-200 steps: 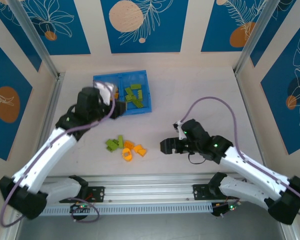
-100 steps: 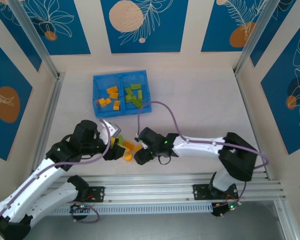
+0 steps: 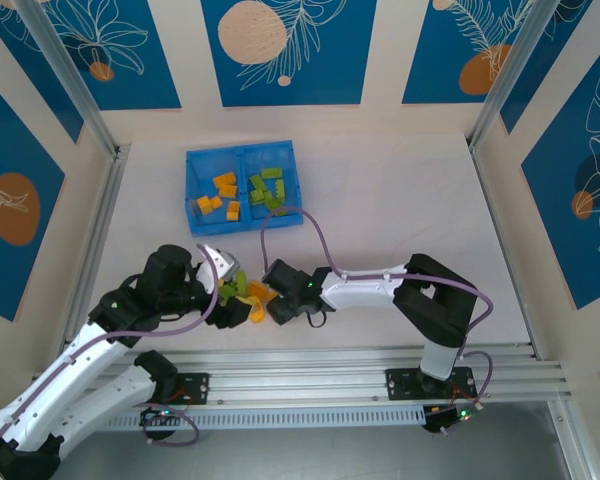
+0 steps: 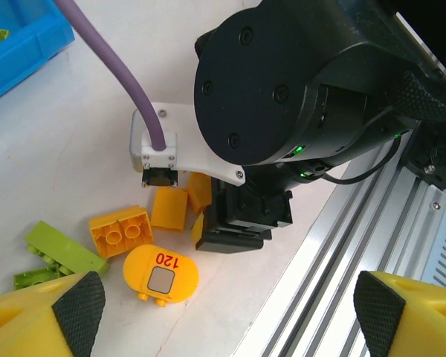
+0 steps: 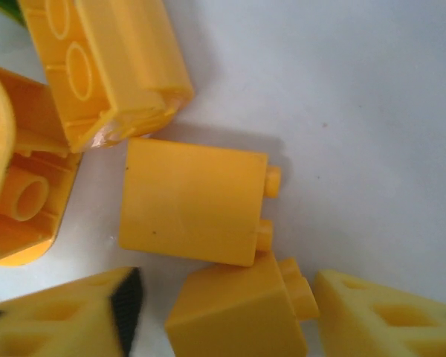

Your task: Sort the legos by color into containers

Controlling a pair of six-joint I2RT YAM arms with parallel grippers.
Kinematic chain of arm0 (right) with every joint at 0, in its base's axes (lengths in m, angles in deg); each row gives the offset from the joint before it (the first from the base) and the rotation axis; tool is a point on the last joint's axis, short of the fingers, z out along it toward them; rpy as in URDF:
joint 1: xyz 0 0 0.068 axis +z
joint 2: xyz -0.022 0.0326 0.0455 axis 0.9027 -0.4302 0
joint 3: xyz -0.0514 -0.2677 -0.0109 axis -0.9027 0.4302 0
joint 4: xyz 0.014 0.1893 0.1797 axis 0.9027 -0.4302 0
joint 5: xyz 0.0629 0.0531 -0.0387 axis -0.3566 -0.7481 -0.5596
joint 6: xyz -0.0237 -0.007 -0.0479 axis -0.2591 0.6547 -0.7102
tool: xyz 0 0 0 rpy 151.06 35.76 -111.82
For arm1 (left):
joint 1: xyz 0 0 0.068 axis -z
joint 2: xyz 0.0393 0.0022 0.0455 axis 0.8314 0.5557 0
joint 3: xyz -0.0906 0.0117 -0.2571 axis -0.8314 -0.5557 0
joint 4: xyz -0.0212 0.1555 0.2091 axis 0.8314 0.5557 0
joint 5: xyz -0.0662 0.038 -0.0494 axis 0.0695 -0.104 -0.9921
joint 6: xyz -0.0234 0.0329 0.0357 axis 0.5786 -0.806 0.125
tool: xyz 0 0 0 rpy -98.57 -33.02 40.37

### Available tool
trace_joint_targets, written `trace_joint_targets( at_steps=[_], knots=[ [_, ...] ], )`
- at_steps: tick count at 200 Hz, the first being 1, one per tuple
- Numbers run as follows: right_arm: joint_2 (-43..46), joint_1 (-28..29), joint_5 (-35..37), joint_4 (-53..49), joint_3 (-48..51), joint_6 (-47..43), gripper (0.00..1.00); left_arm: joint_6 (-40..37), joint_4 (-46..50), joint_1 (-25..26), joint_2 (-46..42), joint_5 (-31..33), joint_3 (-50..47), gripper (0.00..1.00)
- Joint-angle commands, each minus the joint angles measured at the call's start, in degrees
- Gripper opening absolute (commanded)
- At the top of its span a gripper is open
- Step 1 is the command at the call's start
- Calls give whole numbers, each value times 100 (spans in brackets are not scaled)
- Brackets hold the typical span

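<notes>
Picking from the pile (image 3: 248, 293) near the blue tray (image 3: 205, 170), with right fingers (image 5: 379, 320) part-open astride an orange brick (image 5: 230, 312), left fingers (image 4: 30, 320) wide, empty. Next: pinch, lift.

You see the left gripper (image 4: 229, 309) spread wide over the worktop (image 4: 74, 134), the right gripper (image 4: 234, 223) down among orange legos (image 4: 120, 230), green legos (image 4: 56, 249) lying just beside them

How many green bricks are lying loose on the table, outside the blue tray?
2. A long green brick lies beside the orange bricks; a second green brick sits close beside it, near the left gripper. Others may be hidden under the arms.
</notes>
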Motion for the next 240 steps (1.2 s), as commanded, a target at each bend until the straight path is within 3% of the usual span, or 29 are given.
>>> trace_joint_targets(
  at_steps=[1,50,102,115,130,155,194,209,240],
  knots=[
    [-189,84,-279,197,-123,82,50,-103,-29,39,-99,109,-60,91],
    [17,102,-214,46,-104,325,33,-152,-53,34,-184,92,-67,97],
    [1634,150,-334,185,-57,259,31,-170,-222,37,-779,161,-103,100],
    [1852,162,-602,477,-175,50,31,-8,-361,34,-1066,463,-161,100],
    [1823,148,-826,901,-471,-200,32,419,-569,30,-1490,1299,-255,100],
    [1038,28,-895,1275,-1518,-477,31,863,-695,31,-2268,2930,-398,100],
    [-1044,-274,213,1315,-3755,-978,29,1732,201,24,-2967,5738,-427,100],
    [-1881,-424,595,1168,-4638,-1097,29,1913,554,19,-2920,6134,-301,100],
    [-3480,-726,749,213,-6772,-1291,28,1859,532,22,-2820,6043,-253,100]
  ],
)
